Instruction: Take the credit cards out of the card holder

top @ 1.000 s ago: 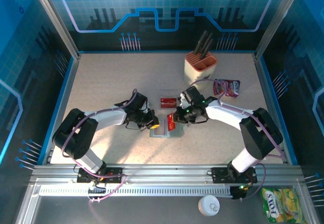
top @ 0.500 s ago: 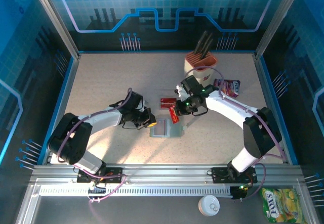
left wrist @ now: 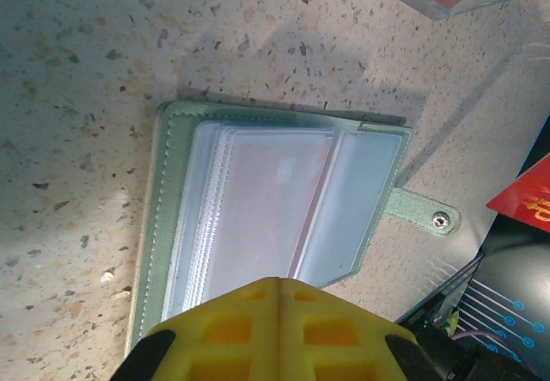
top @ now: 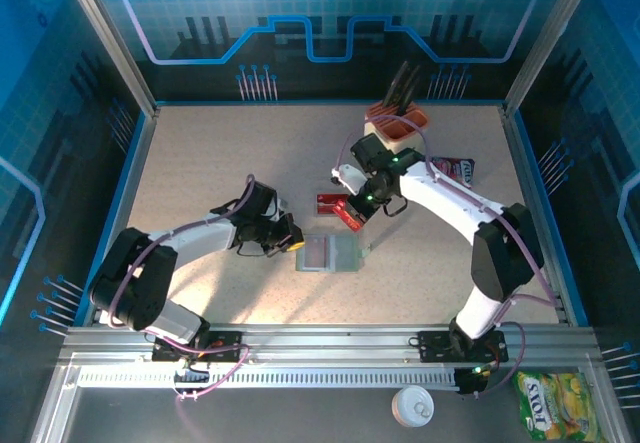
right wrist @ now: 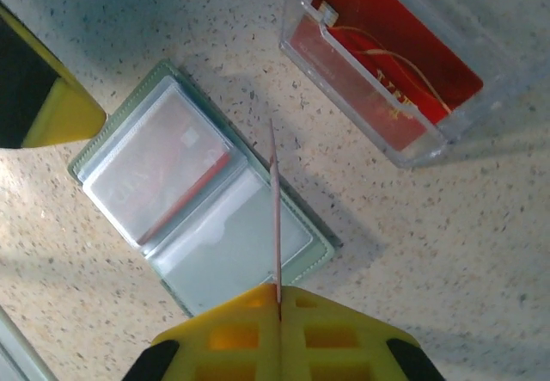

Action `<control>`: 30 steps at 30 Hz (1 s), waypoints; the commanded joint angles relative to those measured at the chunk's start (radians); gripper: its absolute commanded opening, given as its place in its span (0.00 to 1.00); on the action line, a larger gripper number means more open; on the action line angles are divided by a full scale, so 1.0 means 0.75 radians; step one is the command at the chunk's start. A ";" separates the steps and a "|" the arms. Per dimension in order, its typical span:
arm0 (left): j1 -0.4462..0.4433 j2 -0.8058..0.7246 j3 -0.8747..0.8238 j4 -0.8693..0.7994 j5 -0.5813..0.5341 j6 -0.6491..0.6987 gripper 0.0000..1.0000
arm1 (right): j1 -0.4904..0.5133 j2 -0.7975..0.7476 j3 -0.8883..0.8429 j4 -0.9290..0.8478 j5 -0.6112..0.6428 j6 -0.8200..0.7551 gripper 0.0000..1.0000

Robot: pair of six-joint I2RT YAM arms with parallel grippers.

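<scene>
The card holder (top: 330,253) lies open and flat on the table, its clear sleeves facing up (left wrist: 275,209). One red credit card (right wrist: 163,179) still sits in a sleeve. My right gripper (right wrist: 278,288) is shut on another red credit card (right wrist: 275,200), seen edge-on and held in the air above the holder (right wrist: 223,252). In the top view that gripper (top: 358,208) hovers with the card (top: 349,216) between the holder and a clear box. My left gripper (left wrist: 279,282) is shut, with nothing between its fingers, its tips just above the holder's left edge (top: 296,245). The closing tab (left wrist: 425,212) sticks out sideways.
A clear plastic box (top: 331,202) holding red cards (right wrist: 387,63) stands just behind the holder. A cream knife block (top: 394,129) and a pink snack packet (top: 456,171) are at the back right. Off the table in front lie a white lid (top: 412,405) and a yellow-green packet (top: 555,403).
My right gripper has lifted the red card off the holder and carried it back toward the clear box. The left gripper stayed shut at the holder's left edge, shifting slightly.
</scene>
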 commanded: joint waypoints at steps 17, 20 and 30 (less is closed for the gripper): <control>0.029 -0.047 0.002 -0.114 -0.018 0.050 0.04 | -0.040 0.215 0.394 -0.294 0.035 -0.829 0.00; 0.030 -0.045 0.009 -0.118 -0.024 0.047 0.05 | -0.046 0.294 0.501 -0.356 0.035 -0.858 0.00; 0.030 -0.001 0.042 -0.114 -0.023 0.033 0.05 | -0.062 0.518 0.810 -0.491 -0.001 -0.910 0.00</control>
